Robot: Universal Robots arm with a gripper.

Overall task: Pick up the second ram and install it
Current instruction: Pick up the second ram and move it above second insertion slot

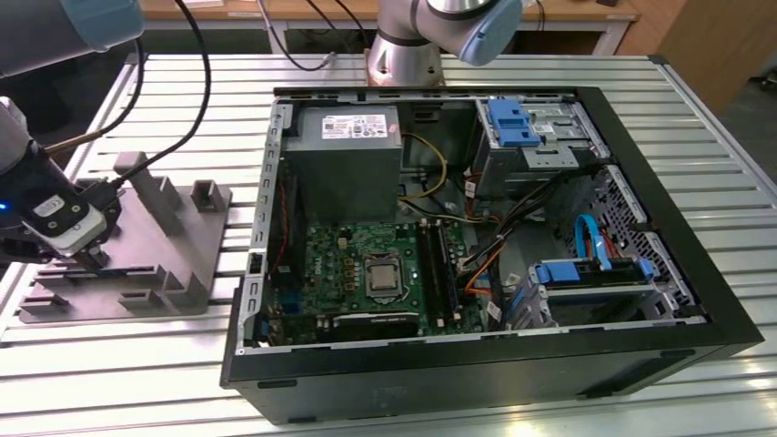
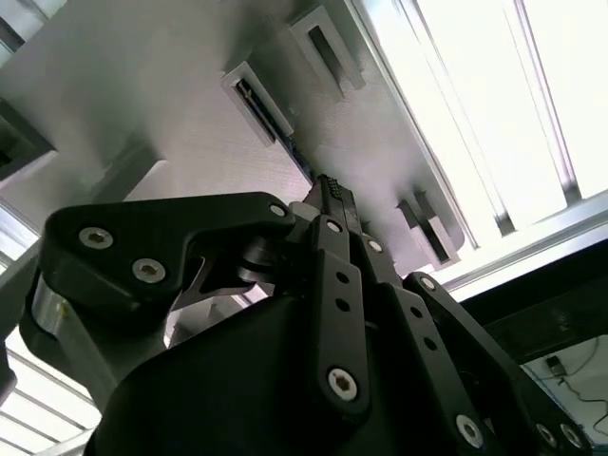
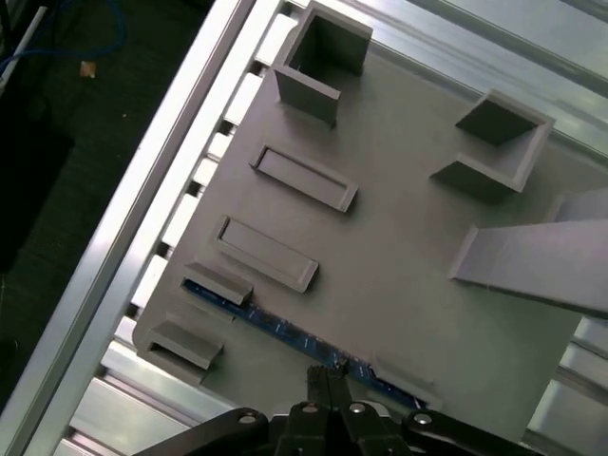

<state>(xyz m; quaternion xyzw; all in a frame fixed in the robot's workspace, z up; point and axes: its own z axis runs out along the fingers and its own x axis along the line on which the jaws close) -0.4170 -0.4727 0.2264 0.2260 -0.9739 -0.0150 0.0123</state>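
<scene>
Gripper [image 1: 85, 257] is sitting at the exterior view's left, pointing down onto grey fixture plate [image 1: 182, 238], well apart from the open computer case [image 1: 680, 228]. Its fingers are drawn in narrow, nearly together, and are holding nothing, close to the top edge of the second ram [image 3: 256, 318]. In the first wrist view the gripper [image 3: 325, 380] is meeting that dark blue-green strip partway along its length. The strip is standing on its long edge near one edge of the fixture plate [image 3: 399, 218], with a small raised block close to each of its ends. In the second wrist view the gripper [image 2: 332, 195] is touching down on the second ram [image 2: 294, 152], where the strip is running out of a raised slot. Two shallow rectangular pockets [image 3: 266, 255] are lying just beside the strip on the plate, roughly parallel to it; square open-topped holders [image 3: 328, 43] are sitting further off. The plate is resting on slatted aluminium table [image 1: 729, 164]. Inside the case, green motherboard [image 1: 352, 264] is lying flat, grey power supply [image 1: 346, 164] beyond it, blue drive bracket [image 1: 510, 118] toward the exterior view's right.
</scene>
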